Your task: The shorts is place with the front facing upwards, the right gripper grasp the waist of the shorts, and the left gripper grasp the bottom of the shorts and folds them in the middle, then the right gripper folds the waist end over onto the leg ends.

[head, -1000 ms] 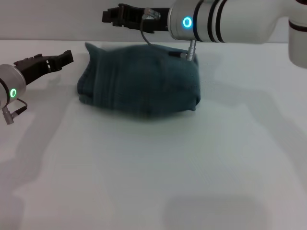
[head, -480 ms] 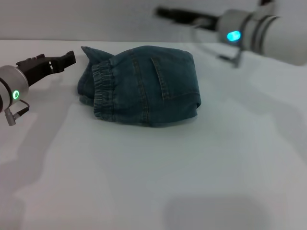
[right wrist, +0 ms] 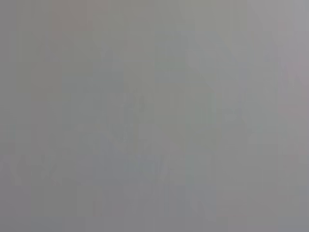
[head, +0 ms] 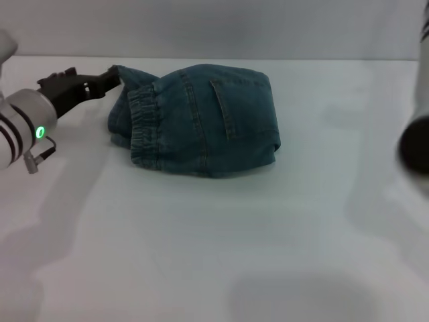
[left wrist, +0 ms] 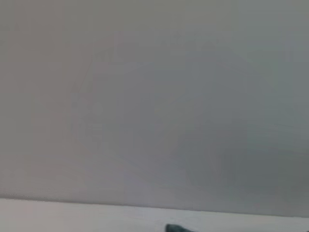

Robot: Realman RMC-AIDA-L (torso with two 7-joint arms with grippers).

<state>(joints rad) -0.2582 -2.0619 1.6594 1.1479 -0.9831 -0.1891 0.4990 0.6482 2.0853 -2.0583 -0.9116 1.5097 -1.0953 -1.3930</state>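
Table (head: 221, 255), white and matte, fills the head view up to a pale grey wall (head: 221, 27) behind it. Shorts (head: 201, 121) lie folded into a compact bundle toward the table's far side, left of centre; the bundle's long axis runs left to right, with the gathered waist (head: 144, 127) on the left end and the fold on the right. A stitched pocket (head: 234, 107) faces up. Left gripper (head: 110, 77) reaches in from the left, its tips just beside the bundle's upper left corner; whether its fingers are spread or closed cannot be told. The right arm (head: 417, 141) is only a dark blur at the right edge.
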